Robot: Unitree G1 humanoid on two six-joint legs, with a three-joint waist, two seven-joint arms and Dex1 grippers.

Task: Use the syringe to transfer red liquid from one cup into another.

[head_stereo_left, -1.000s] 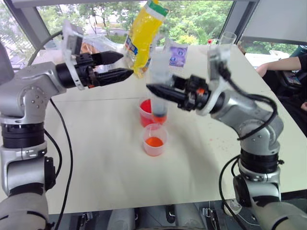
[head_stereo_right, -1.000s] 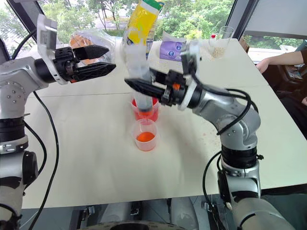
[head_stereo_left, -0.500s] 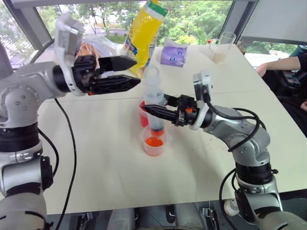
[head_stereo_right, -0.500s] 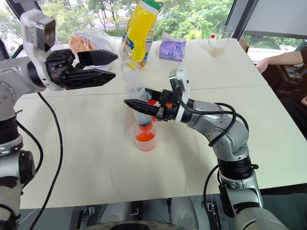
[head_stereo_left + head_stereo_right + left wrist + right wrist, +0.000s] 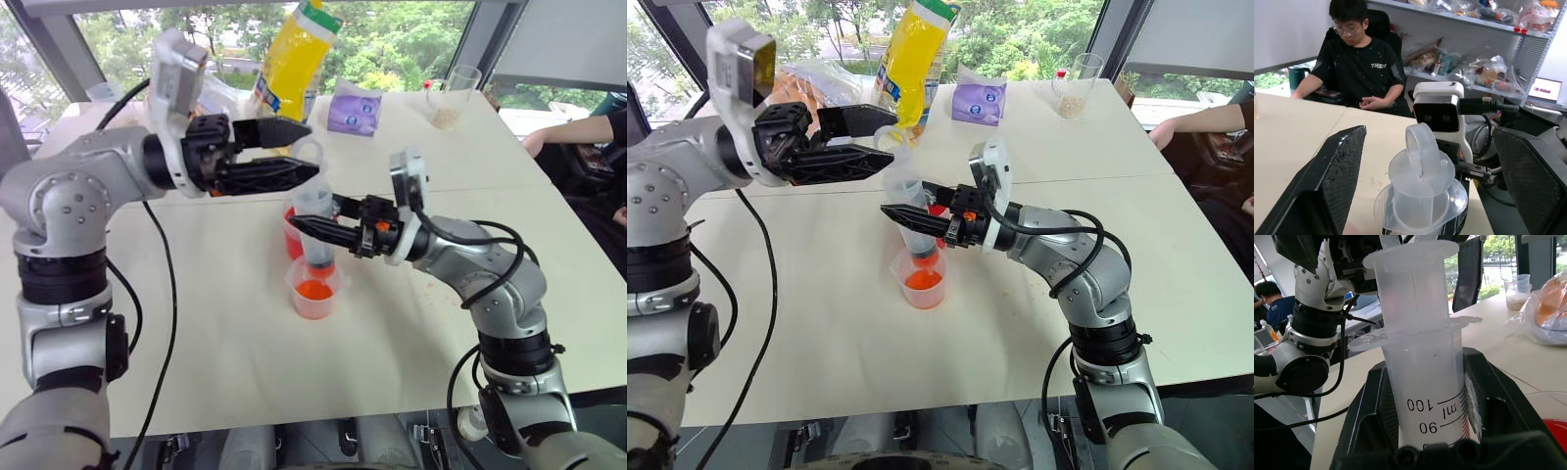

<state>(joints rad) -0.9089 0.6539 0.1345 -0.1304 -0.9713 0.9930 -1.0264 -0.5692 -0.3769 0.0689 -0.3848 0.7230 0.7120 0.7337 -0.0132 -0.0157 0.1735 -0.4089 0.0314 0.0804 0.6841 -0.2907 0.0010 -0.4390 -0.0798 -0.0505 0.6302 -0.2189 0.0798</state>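
Observation:
The syringe (image 5: pixel 315 227) stands upright with my right gripper (image 5: pixel 306 227) shut on its barrel (image 5: pixel 1425 382). Its orange-red tip dips into the smaller cup (image 5: pixel 315 292), which holds orange-red liquid (image 5: pixel 314 290). Just behind it stands the larger cup (image 5: pixel 293 235) of red liquid, partly hidden by the syringe. My left gripper (image 5: pixel 312 150) is open and level, with one finger on each side of the white plunger's ring (image 5: pixel 1420 147) and a gap on both sides. No red shows in the part of the barrel seen in the right wrist view.
At the table's far side stand a yellow bag (image 5: pixel 294 69), a purple packet (image 5: pixel 355 110), a clear cup with beige grains (image 5: pixel 449 110) and a clear bag (image 5: pixel 813 83). A person sits at the right end (image 5: pixel 573 132).
The syringe has come down into the smaller cup. My left gripper has moved right, and its fingers now flank the plunger ring.

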